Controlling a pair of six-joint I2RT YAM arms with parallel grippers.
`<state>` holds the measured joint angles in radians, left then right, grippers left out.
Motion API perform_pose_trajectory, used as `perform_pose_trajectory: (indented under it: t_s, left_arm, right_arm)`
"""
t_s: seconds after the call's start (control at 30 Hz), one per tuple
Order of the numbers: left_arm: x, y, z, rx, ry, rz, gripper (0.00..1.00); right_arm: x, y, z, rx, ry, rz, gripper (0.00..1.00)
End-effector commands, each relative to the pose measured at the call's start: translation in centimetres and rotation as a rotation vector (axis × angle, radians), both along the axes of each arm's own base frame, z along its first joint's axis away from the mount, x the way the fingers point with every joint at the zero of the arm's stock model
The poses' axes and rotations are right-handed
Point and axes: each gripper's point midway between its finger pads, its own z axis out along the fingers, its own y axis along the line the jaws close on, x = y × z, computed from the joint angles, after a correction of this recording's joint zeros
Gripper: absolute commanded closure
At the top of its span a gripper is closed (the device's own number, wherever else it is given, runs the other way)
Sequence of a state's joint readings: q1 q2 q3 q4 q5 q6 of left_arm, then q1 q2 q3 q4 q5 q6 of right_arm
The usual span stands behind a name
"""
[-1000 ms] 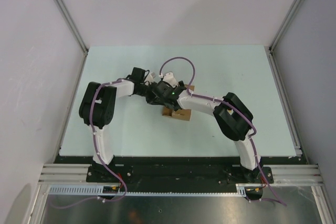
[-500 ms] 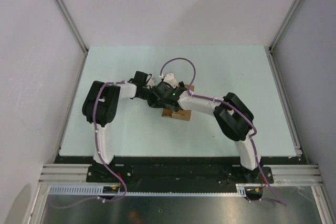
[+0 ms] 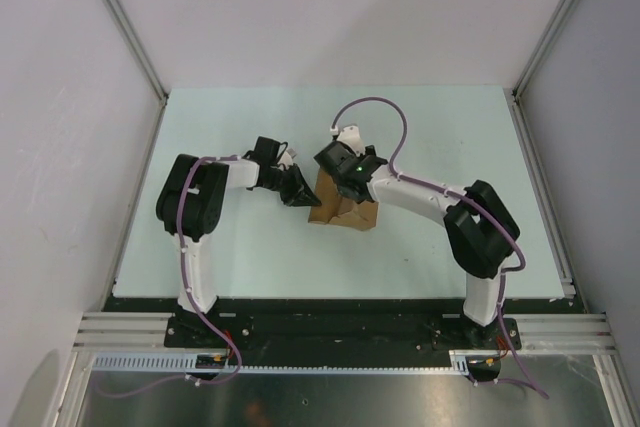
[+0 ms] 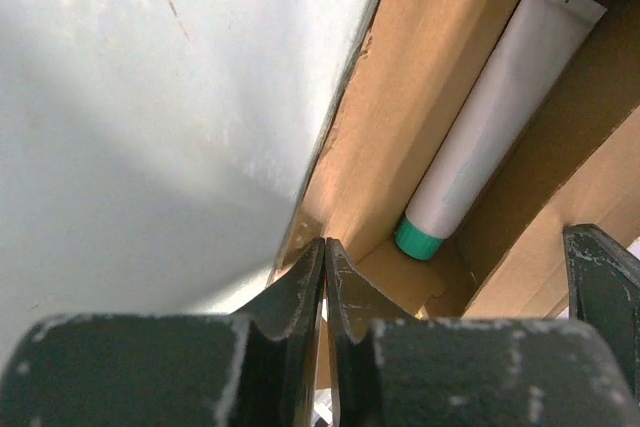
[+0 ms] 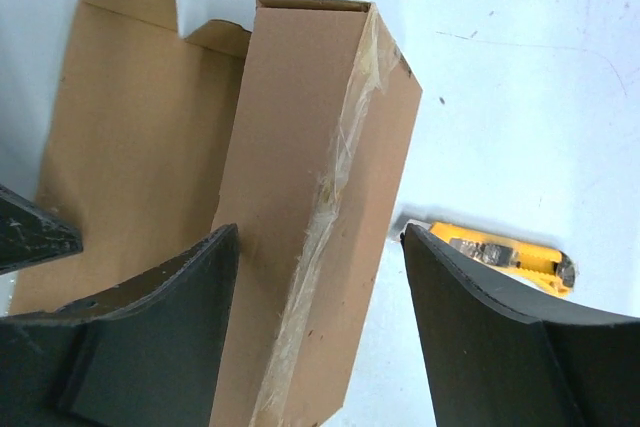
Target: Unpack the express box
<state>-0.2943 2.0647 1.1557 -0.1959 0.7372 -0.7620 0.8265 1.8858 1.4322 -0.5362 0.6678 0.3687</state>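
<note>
The express box is a brown carton at mid-table. Its taped body stands up on a narrow side, and its flap lies spread flat to the left. A white tube with a teal cap lies inside the open carton. My left gripper is shut, its tips meeting at the flap's edge by the table; whether card is pinched I cannot tell. My right gripper straddles the body, open: one finger touches the card, the other stands a sliver off.
A yellow-and-black utility knife lies on the table just right of the box, behind my right finger. The pale green table is walled on three sides, with metal rails along its edges. The tip of the left gripper shows over the flap.
The right wrist has swung right and back, off the left gripper. The box now shows wider, with its body raised. The left gripper has stayed at the box's left edge.
</note>
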Motion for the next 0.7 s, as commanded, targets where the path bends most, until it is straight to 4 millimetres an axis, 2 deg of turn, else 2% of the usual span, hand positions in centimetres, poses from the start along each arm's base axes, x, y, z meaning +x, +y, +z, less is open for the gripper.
perform_pose_trajectory:
  t_s: [0.0,0.2,0.33,0.53,0.63,0.67]
  left_arm:
    - [-2.9,3.3,-5.3,0.201,0.15,0.038,0.88]
    - [-2.8,2.9,-4.8,0.175,0.135,0.013,0.86]
    - [-2.6,2.9,-4.5,0.177,0.108,0.002,0.85]
    - [-1.9,2.6,-3.6,0.166,0.063,-0.018,0.82]
    - [-1.2,2.0,-2.0,0.155,-0.01,-0.048,0.8]
    - [-0.5,1.6,-0.7,0.147,-0.06,-0.058,0.79]
  right_arm:
    - [-1.3,-3.5,-0.4,-0.075,0.051,-0.042,0.3]
    - [-2.2,-5.1,0.8,-0.034,0.044,-0.078,0.35]
    - [-2.6,-7.0,-0.1,-0.026,0.073,-0.11,0.35]
    - [-3.1,-8.0,-1.4,0.02,0.11,-0.127,0.39]
    - [-3.3,-8.2,-1.7,0.052,0.117,-0.129,0.42]
    - [-3.2,-8.3,-1.7,0.063,0.118,-0.133,0.42]
